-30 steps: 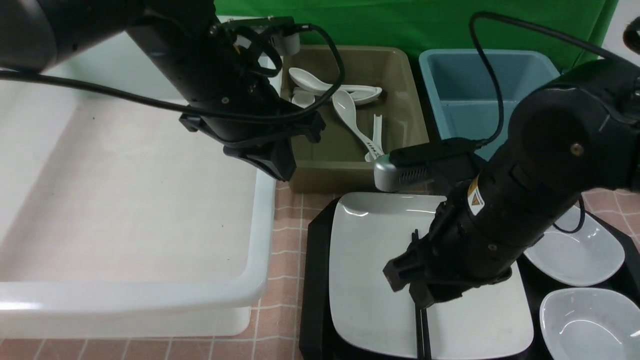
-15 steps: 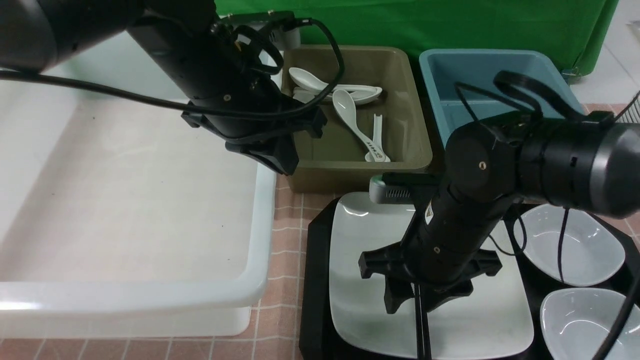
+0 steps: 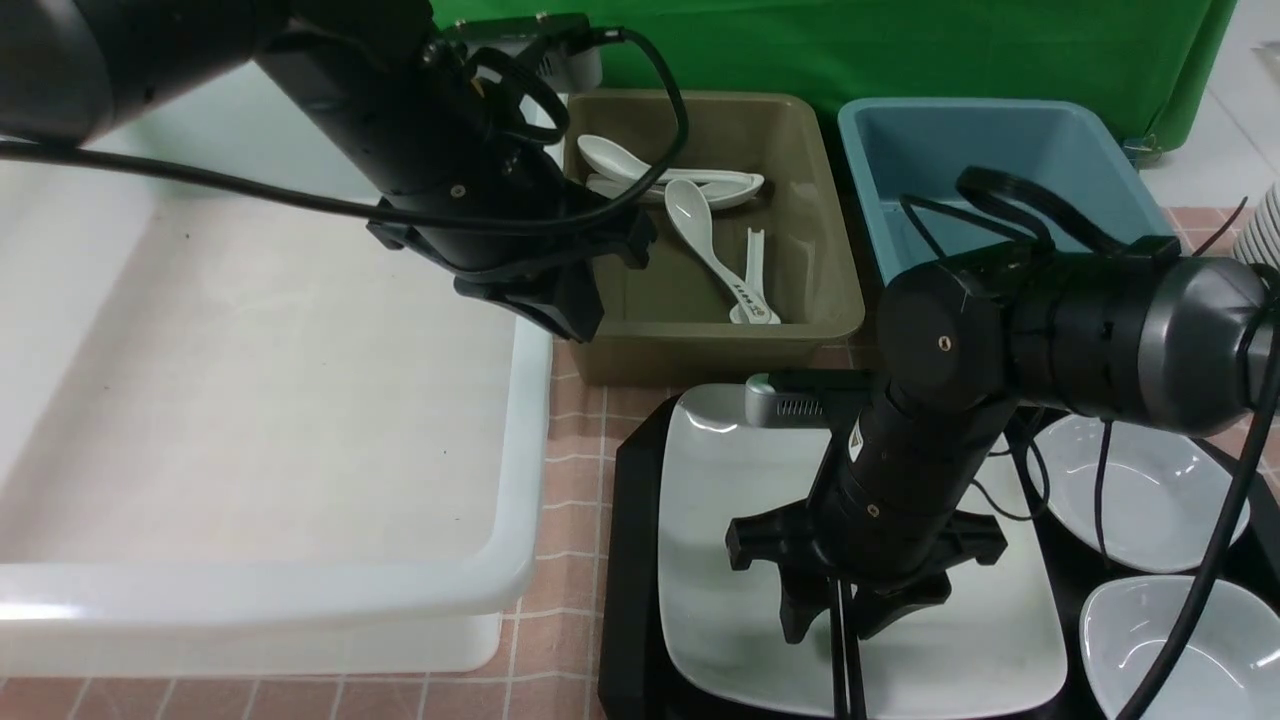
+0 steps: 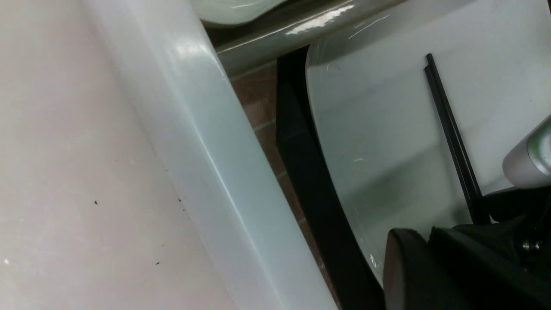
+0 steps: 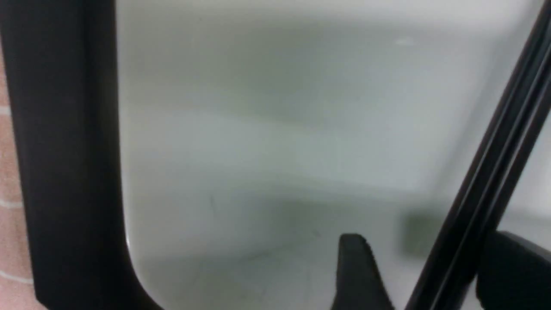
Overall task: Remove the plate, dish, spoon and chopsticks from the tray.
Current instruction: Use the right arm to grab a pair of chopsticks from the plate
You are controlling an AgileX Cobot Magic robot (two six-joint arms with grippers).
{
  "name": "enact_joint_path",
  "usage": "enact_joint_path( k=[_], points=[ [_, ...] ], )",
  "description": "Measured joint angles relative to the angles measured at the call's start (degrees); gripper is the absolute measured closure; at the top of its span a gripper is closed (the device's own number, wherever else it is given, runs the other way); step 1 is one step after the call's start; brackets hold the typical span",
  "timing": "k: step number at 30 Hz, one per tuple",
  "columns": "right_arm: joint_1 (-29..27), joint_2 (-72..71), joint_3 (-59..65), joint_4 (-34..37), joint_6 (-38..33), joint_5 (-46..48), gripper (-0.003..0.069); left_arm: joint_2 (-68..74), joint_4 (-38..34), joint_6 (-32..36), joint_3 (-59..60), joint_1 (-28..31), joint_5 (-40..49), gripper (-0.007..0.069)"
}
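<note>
The left claw point(image 3: 572, 318) hangs over the right rim of the white bin point(image 3: 505, 560), just beside the olive bin point(image 3: 700, 350), where the marked spoon point(image 3: 712, 255) lies. I cannot tell whether its jaws are parted. Further right, the plate point(image 3: 720, 540) sits on the black tray point(image 3: 628, 560) and carries the chopsticks point(image 3: 846, 670). The right claw point(image 3: 840, 625) stands open astride them, a finger on either side, not pinching. Two small dishes point(image 3: 1150, 500) sit on the tray's right side.
</note>
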Motion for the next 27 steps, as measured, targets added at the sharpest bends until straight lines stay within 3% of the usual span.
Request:
enact_joint_path(
  k=[11,13,17,23,27],
  points=[
    [0.0,2.3,0.0,-0.4,0.1,0.0,0.0223,0.0,-0.2,0.0,0.0,0.0,-0.4,0.0567],
    [0.0,2.3,0.0,-0.5,-0.4,0.0,0.028,0.0,-0.5,0.0,0.0,0.0,-0.5,0.0563],
    [0.0,2.2,0.0,-0.6,-2.1,0.3,0.0497,0.0,-1.2,0.0,0.0,0.0,-0.5,0.0559],
    [-1.1,-1.2,-1.4,-0.1,-5.7,4.8,0.0489,0.0,-1.4,0.0,0.0,0.0,-0.5,0.0553],
    [-5.8,-7.2,-6.0,0.0,-9.3,10.6,0.0489,0.0,-1.6,0.0,0.0,0.0,-0.5,0.055]
  ],
)
